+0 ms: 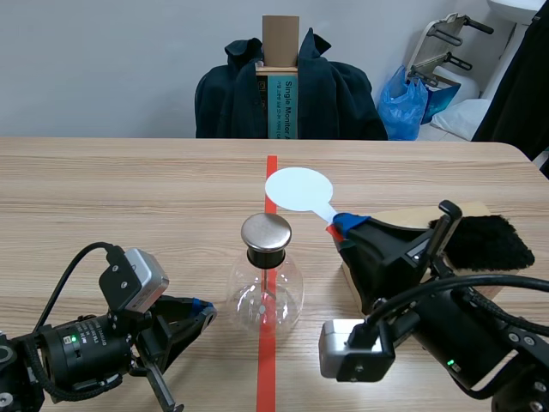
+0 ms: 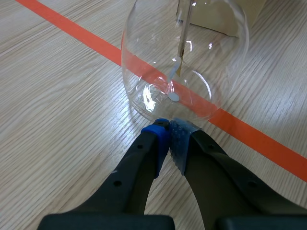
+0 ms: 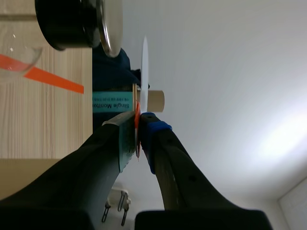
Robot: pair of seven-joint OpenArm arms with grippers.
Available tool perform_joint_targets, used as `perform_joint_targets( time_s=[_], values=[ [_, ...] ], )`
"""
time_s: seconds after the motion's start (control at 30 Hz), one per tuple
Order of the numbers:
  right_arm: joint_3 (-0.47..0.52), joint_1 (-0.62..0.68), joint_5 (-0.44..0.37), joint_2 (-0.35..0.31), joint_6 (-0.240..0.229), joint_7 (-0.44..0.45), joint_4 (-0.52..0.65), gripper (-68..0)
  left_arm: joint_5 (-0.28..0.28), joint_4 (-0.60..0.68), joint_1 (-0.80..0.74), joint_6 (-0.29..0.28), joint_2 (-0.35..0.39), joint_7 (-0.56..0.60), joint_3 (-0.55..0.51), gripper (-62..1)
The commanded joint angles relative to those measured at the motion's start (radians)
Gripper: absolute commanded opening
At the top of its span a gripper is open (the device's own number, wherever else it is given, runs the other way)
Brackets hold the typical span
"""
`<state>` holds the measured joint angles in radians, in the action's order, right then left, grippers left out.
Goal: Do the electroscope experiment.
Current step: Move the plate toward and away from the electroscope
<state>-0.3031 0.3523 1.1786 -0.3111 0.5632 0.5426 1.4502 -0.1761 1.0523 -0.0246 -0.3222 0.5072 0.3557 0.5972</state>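
Note:
The electroscope is a round glass flask (image 1: 266, 296) with a black stopper and a metal disc cap (image 1: 266, 232), standing on the orange tape line. Inside it, thin foil leaves (image 2: 178, 62) hang from a rod. My left gripper (image 1: 204, 309) is shut on nothing, its tips (image 2: 169, 128) near the base of the flask (image 2: 192, 76). My right gripper (image 1: 343, 227) is shut on the handle of a white round paddle (image 1: 298, 189), held in the air just right of and above the cap. In the right wrist view the paddle (image 3: 144, 72) is edge-on beside the cap (image 3: 109, 26).
A tan box (image 1: 480, 215) with a black fur cloth (image 1: 485, 240) on top sits behind my right arm. Beyond the far table edge stands a chair draped with a dark jacket (image 1: 334, 94); a blue bag (image 1: 410, 103) is farther right.

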Motion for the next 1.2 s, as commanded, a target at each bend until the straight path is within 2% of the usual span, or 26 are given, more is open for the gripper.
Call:
perform_joint_targets(
  time_s=[0.0, 0.23, 0.6, 1.17],
  values=[
    [0.008, 0.006, -0.011, -0.013, 0.021, -0.024, 0.022, -66.9, -0.010, 0.020, 0.006, -0.001, 0.000, 0.017, -0.002, -57.9],
    [0.008, 0.014, -0.010, -0.014, 0.021, -0.115, 0.022, -66.9, -0.010, 0.020, 0.006, -0.001, 0.000, 0.017, -0.002, -57.9],
    [0.010, 0.019, -0.003, -0.013, 0.021, -0.122, 0.022, -66.9, -0.010, 0.020, 0.006, -0.001, 0.000, 0.017, -0.002, -57.9],
    [0.009, 0.019, 0.035, -0.013, 0.021, 0.196, 0.022, -66.9, -0.010, 0.020, 0.006, -0.001, 0.000, 0.017, -0.002, -57.9]
  ],
)
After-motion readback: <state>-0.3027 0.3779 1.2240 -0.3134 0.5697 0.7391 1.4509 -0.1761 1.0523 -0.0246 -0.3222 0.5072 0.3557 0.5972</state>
